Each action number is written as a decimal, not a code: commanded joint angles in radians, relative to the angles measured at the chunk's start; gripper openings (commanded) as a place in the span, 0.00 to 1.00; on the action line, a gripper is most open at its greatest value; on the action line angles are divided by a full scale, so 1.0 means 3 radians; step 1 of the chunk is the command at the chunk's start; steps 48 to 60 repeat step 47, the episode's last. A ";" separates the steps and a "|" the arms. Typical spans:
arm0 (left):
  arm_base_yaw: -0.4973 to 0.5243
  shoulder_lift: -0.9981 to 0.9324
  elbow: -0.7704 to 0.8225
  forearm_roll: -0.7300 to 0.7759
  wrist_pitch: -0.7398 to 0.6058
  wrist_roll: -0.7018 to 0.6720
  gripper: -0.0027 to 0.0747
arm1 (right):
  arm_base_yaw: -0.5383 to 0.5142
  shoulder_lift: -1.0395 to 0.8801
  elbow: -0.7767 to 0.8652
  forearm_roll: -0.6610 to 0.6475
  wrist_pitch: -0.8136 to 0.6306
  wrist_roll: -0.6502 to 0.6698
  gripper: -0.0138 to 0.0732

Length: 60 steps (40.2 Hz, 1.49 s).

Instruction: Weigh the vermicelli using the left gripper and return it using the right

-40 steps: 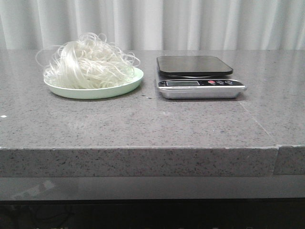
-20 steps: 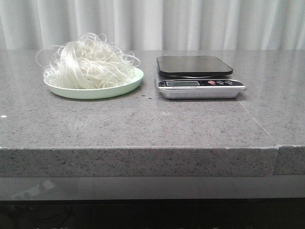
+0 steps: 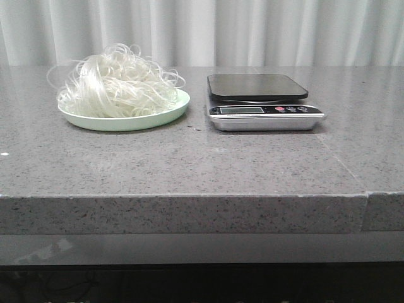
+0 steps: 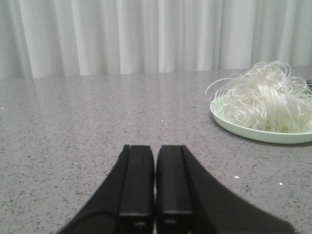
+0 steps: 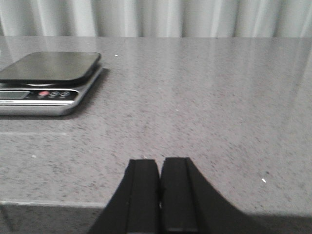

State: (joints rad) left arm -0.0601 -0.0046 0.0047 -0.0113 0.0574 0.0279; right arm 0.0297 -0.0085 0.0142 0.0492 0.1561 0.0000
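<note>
The vermicelli (image 3: 117, 85) is a fluffy white mound on a pale green plate (image 3: 161, 115) at the left of the grey stone table. It also shows in the left wrist view (image 4: 265, 100), on the plate (image 4: 253, 134). A silver kitchen scale (image 3: 262, 101) with a bare black platform stands to the right of the plate; it also shows in the right wrist view (image 5: 46, 80). My left gripper (image 4: 155, 146) is shut and empty, low over the table, well apart from the plate. My right gripper (image 5: 160, 160) is shut and empty near the table's front edge, apart from the scale. Neither gripper shows in the front view.
A pale curtain (image 3: 202, 31) hangs behind the table. The table's front edge (image 3: 189, 197) runs across the front view, with a seam (image 3: 367, 211) at the right.
</note>
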 commanded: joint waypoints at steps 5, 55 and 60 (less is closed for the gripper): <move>-0.0022 -0.0071 0.0125 -0.0019 -0.0269 -0.0018 0.24 | -0.0123 -0.0064 0.0029 0.0027 -0.0581 0.0000 0.34; -0.0022 -0.0071 0.0125 -0.0019 -0.0269 -0.0018 0.24 | -0.0113 -0.0061 0.0029 0.0032 -0.0677 0.0000 0.34; -0.0022 -0.0071 0.0125 -0.0019 -0.0269 -0.0018 0.24 | -0.0113 -0.0061 0.0029 0.0032 -0.0677 0.0000 0.34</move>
